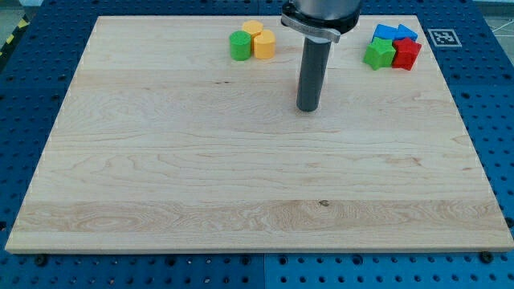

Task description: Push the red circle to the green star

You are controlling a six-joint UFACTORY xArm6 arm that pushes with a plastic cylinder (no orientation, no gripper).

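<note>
The green star [377, 54] lies near the view's top right, touching a red block [407, 54] on its right and blue blocks [394, 33] above it. The red circle does not show. My rod stands over the spot where it lay in the earlier frames and may hide it. My tip [308, 107] rests on the board at the view's upper middle, well to the left of and below the green star.
A green circle [239, 46] and two yellow blocks [264, 44] [252, 30] are clustered at the view's top, left of my rod. The wooden board [241, 185] lies on a blue perforated table.
</note>
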